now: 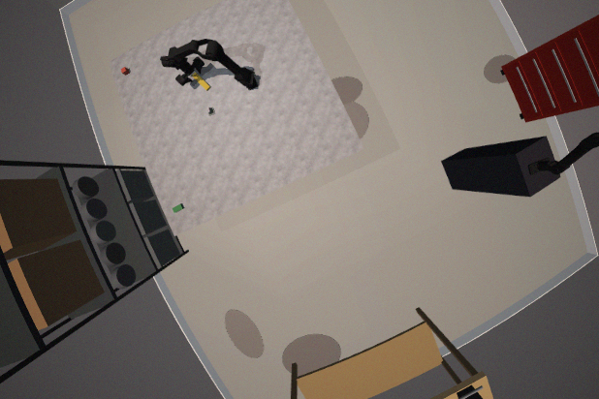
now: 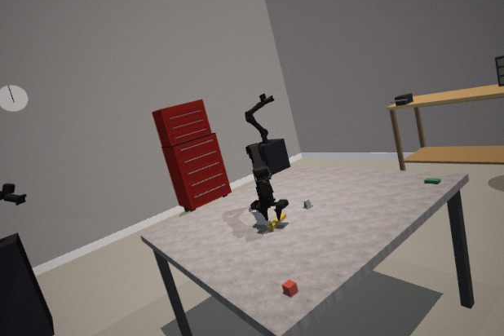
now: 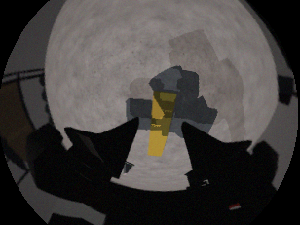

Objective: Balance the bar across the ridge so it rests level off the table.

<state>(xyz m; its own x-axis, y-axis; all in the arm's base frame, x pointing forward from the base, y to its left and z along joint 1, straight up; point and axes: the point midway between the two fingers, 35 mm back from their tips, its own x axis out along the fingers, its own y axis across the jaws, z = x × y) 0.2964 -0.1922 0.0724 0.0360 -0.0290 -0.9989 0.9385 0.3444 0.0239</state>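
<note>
We see a table top (image 2: 334, 239) with a mottled, stone-like grey finish, matt throughout. The bar (image 2: 276, 223) looks like smooth, flat yellow plastic, the gripper (image 2: 271, 215) a dull black (no shine anywhere), and the tool chest (image 2: 192, 155) painted red metal.
</note>
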